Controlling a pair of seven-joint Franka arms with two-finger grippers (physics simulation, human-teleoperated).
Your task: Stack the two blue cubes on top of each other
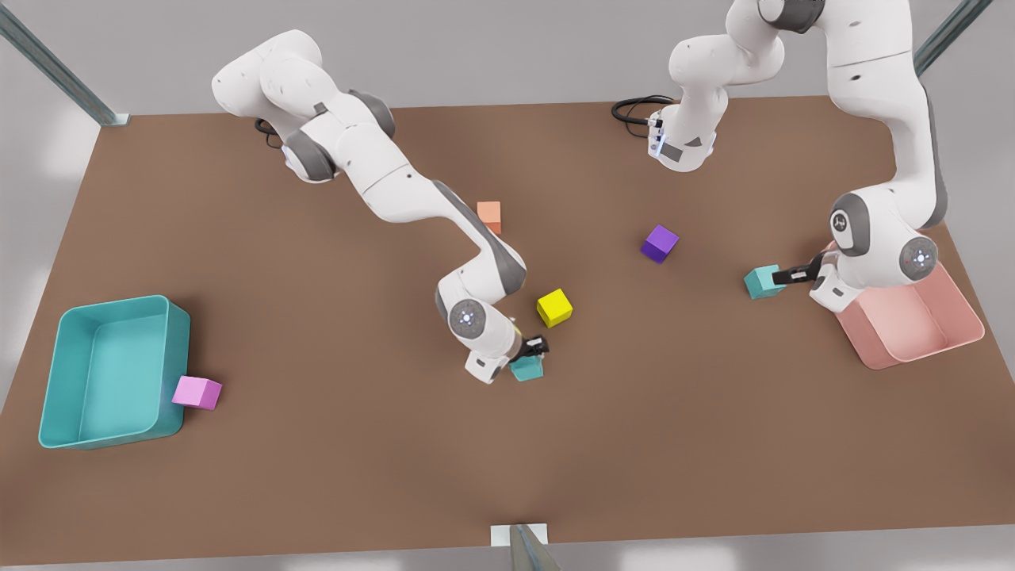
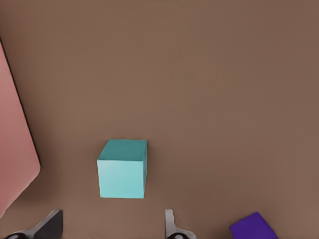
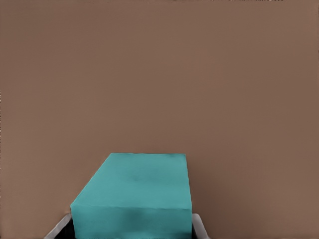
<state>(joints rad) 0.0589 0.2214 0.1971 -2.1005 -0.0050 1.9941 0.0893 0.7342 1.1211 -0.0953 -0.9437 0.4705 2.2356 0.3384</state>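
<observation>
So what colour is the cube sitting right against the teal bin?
Pink. The pink cube touches the teal bin at its side nearer the table's middle; the front view shows it best.

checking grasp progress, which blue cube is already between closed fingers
The blue cube beside the yellow cube, clamped by the right gripper. The left gripper is open at its cube.

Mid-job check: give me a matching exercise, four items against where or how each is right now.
Items:
1. pink cube
2. yellow cube
3. left end effector
4. right end effector

States:
A. shut on a blue cube
B. beside the teal bin
C. open, facing the other blue cube by the pink bin
D. free on the table, mid-scene

Pairs: 1-B, 2-D, 3-C, 4-A
</observation>
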